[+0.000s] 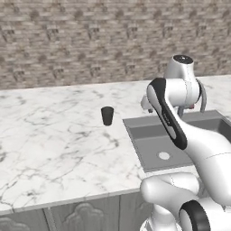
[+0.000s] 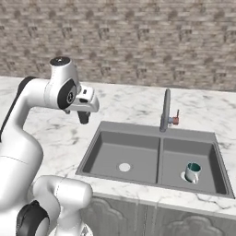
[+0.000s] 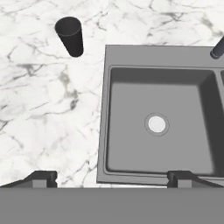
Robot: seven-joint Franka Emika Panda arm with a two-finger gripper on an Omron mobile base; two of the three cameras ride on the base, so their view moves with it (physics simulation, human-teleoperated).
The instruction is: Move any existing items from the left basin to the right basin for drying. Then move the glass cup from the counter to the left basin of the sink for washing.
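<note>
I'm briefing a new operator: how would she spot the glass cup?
Find the grey sink sunk in the white marble counter. The glass cup stands upright on the marble just beyond its left basin. It is near-black, tapered and handleless, unlike the teal mug in the right basin.

A wall of rough grey-brown stone bricks (image 1: pixel 81 40) spans the rear of the kitchen in both base views. Below the front edge of the worktop, grey cabinet doors with carved arched panels (image 1: pixel 85 215) run along the bottom. Lighting is even and diffuse, casting only soft shadows.
</note>
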